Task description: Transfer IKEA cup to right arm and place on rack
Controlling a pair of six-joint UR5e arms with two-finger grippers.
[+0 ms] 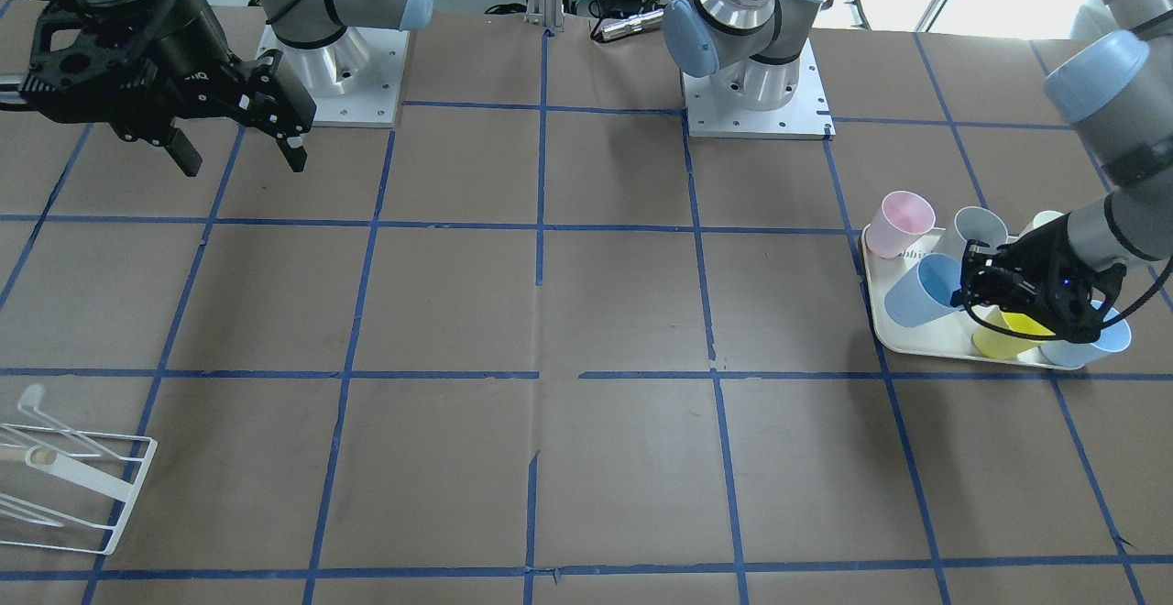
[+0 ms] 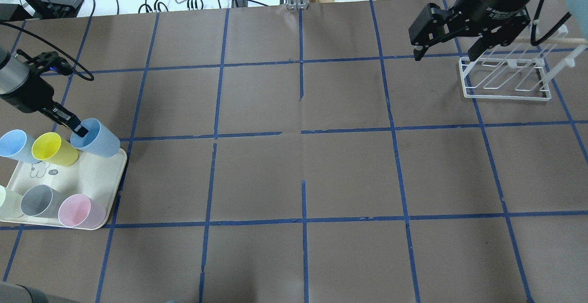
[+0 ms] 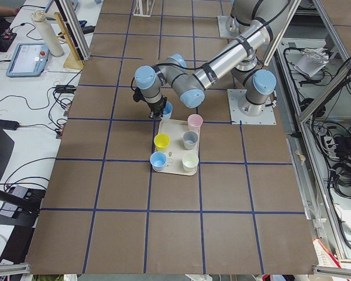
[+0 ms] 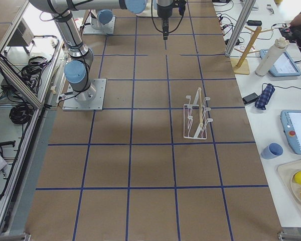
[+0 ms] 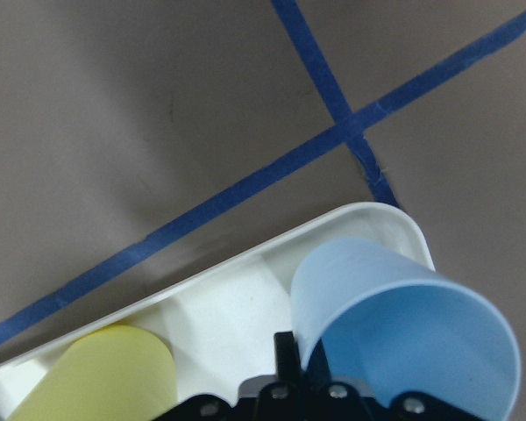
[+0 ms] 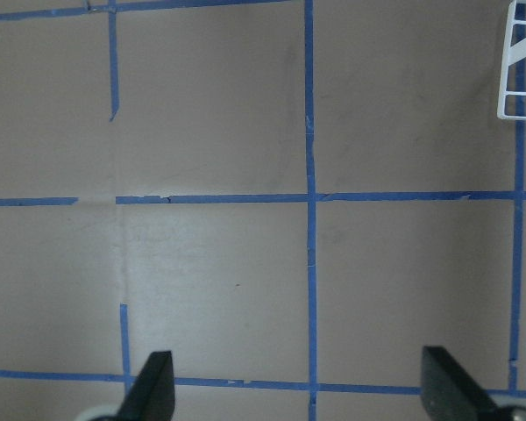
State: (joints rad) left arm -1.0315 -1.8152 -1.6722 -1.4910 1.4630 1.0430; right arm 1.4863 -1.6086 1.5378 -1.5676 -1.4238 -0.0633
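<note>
The IKEA cup [image 2: 97, 138], pale blue, is held just above the far right corner of a white tray [image 2: 94, 176]. My left gripper [image 2: 75, 127] straddles its rim and is shut on the cup wall. The left wrist view shows the cup [image 5: 403, 324] with one finger [image 5: 287, 355] pressed outside its wall. In the front view the cup [image 1: 916, 293] is at the tray's left edge by the gripper [image 1: 971, 289]. My right gripper [image 2: 444, 57] is open and empty, held above the table just left of the white wire rack [image 2: 505, 77]. The rack also shows in the front view [image 1: 78, 486].
On the tray [image 1: 921, 341] stand a second blue cup [image 2: 14, 144], a yellow cup [image 2: 54, 149], a grey cup [image 2: 40, 200], a pink cup [image 2: 81, 211] and a pale cup [image 2: 4, 202]. Brown table with blue tape grid. Cables lie along the far edge.
</note>
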